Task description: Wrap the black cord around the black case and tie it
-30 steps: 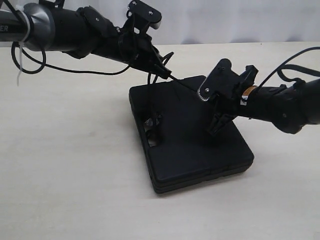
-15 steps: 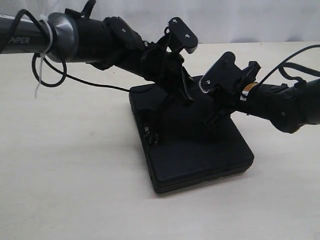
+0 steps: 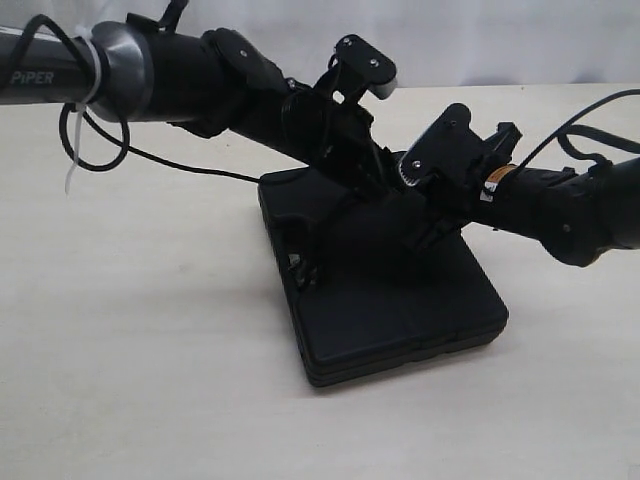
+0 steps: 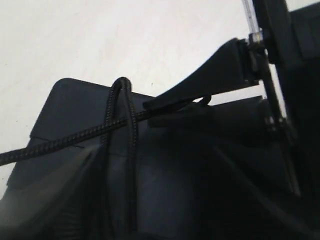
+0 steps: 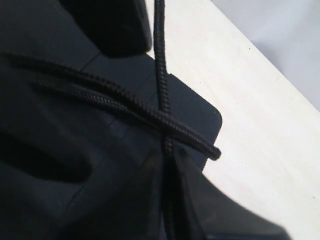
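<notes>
Over the far edge of the lid, at about 12 o'clock, the right gripper [image 5: 167,156] is clamped on the black cord [image 5: 161,75]. The left gripper [image 3: 382,186], reaching in from 10 o'clock, looks spread wide and empty. Two strands lie side by side across the black case [image 3: 400,310], crossed by a third, so I judge the tying is in hand. Next, the left gripper must catch the free strand and pull opposite. Count: one cord, one case, two grippers, one tabletop [image 3: 150,350].

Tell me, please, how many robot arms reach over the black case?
2: the left arm enters from the upper left, the right arm from the right, both over the black case.
</notes>
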Controlling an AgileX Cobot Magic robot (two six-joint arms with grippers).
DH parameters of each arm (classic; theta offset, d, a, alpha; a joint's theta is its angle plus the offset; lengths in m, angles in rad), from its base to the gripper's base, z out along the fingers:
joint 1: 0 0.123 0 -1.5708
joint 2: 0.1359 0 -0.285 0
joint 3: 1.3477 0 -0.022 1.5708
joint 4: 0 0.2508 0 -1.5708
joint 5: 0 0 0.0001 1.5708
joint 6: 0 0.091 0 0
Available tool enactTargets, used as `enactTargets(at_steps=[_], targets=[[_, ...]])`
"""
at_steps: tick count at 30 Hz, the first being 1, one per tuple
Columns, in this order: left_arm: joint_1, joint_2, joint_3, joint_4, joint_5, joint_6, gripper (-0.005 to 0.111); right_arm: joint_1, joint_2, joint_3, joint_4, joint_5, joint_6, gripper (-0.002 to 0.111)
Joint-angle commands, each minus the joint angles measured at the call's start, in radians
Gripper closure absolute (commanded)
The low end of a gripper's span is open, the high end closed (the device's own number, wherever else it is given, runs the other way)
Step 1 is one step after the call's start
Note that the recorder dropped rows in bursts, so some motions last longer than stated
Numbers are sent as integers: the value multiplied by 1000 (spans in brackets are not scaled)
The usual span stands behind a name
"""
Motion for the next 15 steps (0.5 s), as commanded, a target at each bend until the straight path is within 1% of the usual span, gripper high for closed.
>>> enactTargets(at_steps=[1, 2, 5, 6, 7, 8, 9, 10, 11, 13, 15], targets=[[30, -46, 0, -4, -22, -12, 42, 2, -10, 1, 6, -13, -1, 104], [35, -56, 0, -7, -34, -26, 42, 2, -10, 1, 6, -13, -1, 104], [65, -81, 0, -9, -61, -149, 42, 2, -10, 1, 6, -15, 1, 104], [75, -83, 0, -9, -61, -149, 42, 2, -10, 1, 6, -15, 1, 104], [80, -83, 0, 8, -59, -115, 42, 2, -10, 1, 6, -15, 1, 104], [79, -83, 0, 65, -54, -35, 42, 2, -10, 1, 6, -15, 1, 104], [79, -83, 0, 169, -33, 32, 42, 2, -10, 1, 6, -15, 1, 104], [79, -83, 0, 284, -3, 70, 42, 2, -10, 1, 6, -15, 1, 104], [75, -83, 0, 372, 16, 72, 42, 2, -10, 1, 4, -16, 1, 104], [73, -78, 0, 457, 38, 75, 42, 2, -10, 1, -17, -19, 1, 104], [73, -67, 0, 460, 35, 112, 42, 2, -10, 1, -29, -19, 1, 104]])
